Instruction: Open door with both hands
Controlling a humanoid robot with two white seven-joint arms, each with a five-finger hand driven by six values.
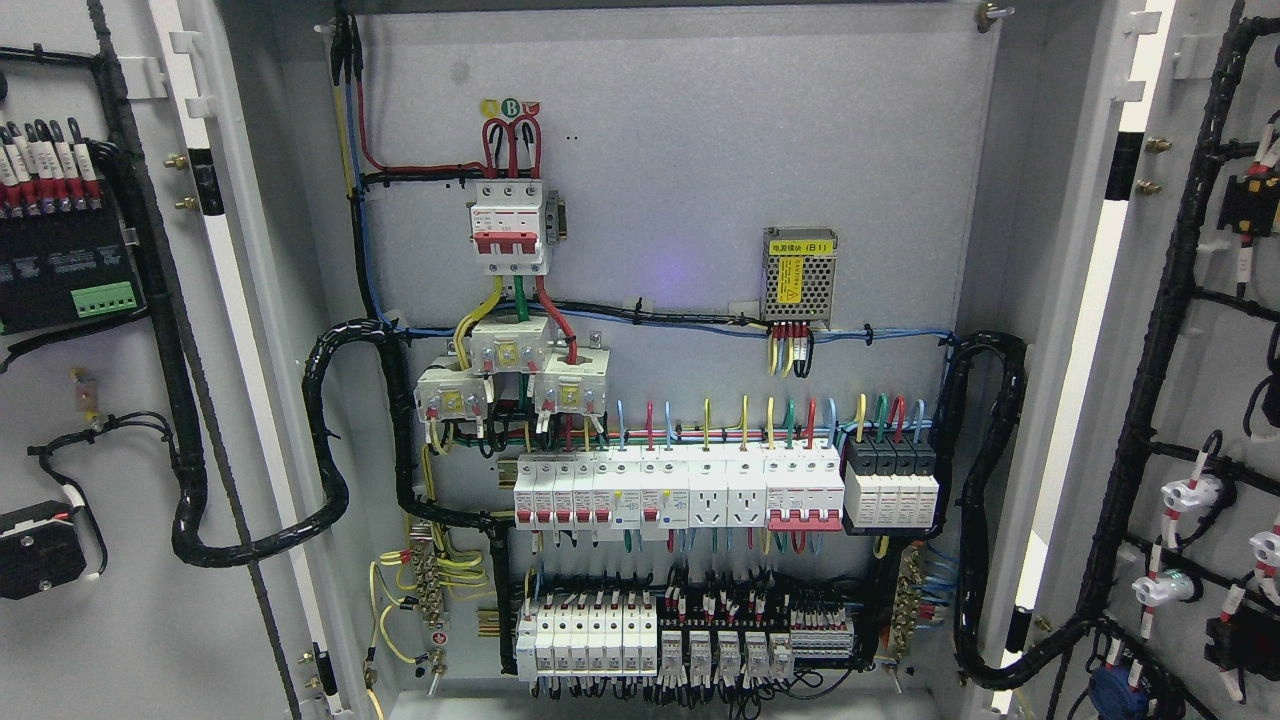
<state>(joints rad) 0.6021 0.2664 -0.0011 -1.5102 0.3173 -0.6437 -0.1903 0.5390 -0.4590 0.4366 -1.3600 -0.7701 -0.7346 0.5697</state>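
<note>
Doors on this grey metal electrical cabinet are both swung wide: the left grey door leaf [110, 420] fills the 9 o'clock side of our head view, the right grey door leaf [1190, 400] the 3 o'clock side, inner faces toward us. Neither of our hands shows anywhere, so we can't tell whether the fingers are spread or curled.

Moving outward from the middle, the grey back panel [680, 150] sits dead centre. Up around 11 o'clock there's a white three-pole breaker with a red toggle bar [510, 232], fed by red wires. Toward 1 o'clock is a small perforated metal power supply with a yellow label [798, 277]. Below centre runs a long row of white breakers and sockets [680, 492], with another row of white and black terminal modules [680, 640] at 6 o'clock.

Thick black corrugated cable looms [330, 440] loop from the panel edges onto each door. On the left leaf, a black module with a green connector block [70, 270] sits at 10 o'clock.
</note>
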